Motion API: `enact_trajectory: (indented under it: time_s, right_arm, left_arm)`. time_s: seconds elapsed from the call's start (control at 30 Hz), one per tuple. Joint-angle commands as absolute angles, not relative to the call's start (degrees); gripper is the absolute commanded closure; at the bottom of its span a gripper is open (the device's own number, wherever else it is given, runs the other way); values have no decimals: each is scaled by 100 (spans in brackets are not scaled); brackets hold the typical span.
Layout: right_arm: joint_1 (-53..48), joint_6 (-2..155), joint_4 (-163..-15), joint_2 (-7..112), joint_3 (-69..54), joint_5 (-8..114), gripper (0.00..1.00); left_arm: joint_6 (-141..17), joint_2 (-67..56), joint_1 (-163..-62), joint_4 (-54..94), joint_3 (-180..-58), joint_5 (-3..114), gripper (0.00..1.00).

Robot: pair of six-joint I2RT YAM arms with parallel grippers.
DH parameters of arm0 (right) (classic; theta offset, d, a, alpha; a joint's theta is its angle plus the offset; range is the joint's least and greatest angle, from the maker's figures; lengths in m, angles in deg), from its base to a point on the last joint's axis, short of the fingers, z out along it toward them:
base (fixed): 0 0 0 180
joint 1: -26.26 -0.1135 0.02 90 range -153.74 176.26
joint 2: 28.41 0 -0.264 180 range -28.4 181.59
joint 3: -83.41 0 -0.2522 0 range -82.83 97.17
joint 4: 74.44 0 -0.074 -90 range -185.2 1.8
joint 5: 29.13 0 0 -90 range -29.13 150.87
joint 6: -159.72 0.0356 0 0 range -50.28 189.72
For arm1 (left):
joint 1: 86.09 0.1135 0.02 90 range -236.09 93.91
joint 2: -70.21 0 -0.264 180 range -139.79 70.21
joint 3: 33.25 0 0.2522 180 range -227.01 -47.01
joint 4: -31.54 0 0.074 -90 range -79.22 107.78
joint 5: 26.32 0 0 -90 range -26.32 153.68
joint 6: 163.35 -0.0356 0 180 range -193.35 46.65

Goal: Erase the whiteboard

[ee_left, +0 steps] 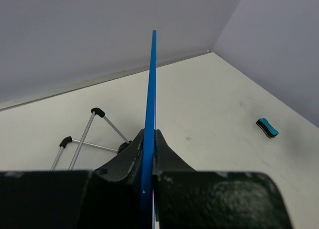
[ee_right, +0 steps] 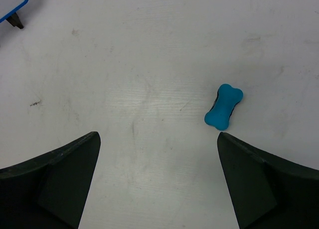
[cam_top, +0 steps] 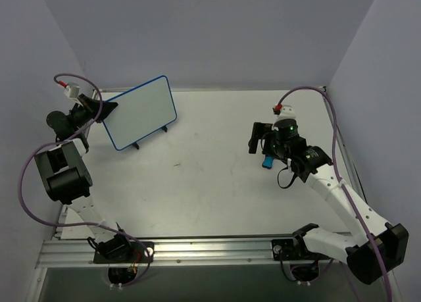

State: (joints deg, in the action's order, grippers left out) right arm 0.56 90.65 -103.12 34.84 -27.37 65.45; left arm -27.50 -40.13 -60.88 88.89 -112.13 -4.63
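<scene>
My left fingers (ee_left: 172,161) clench the board (cam_top: 141,111) by its nine-o'clock edge. It stands at ten o'clock on the counter (cam_top: 210,190), long axis eight-to-two, face toward five. Above the eraser (ee_right: 224,107), my right fingers (ee_right: 60,174) are spread, empty.

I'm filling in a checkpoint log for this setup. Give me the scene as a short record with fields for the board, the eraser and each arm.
board: small white rectangular whiteboard with blue frame, standing on the white table, no writing visible from above
left gripper: jaws shut on the whiteboard's blue edge
right gripper: jaws open, empty, above the table
eraser: small blue bone-shaped eraser block, lying on the table, not held
</scene>
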Motion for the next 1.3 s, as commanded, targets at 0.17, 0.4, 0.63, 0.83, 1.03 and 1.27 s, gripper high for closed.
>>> enact_trajectory:
  time_s: [0.17,0.4,0.63,0.83,1.03,1.27]
  right_arm:
    - [-99,9011,-10420,3417,-2658,6790,0]
    - [-117,9002,-10393,3523,-2650,6834,0]
    - [-125,9002,-10376,3611,-2667,6834,0]
    - [-160,9002,-10358,3663,-2676,6861,0]
    - [-187,9002,-10376,3699,-2667,6905,0]
    - [-213,8993,-10332,3760,-2667,6922,0]
  left_arm:
    - [-2334,-4290,-5911,10663,-11785,-461,98]
    - [-2316,-4325,-5911,10734,-11882,-312,98]
    - [-2176,-4334,-5902,10839,-12031,-206,98]
    - [-2272,-4536,-5885,10839,-12014,-163,98]
    - [-2439,-4721,-5867,10857,-11917,-101,98]
    - [-2474,-4887,-5858,10866,-12014,-31,98]
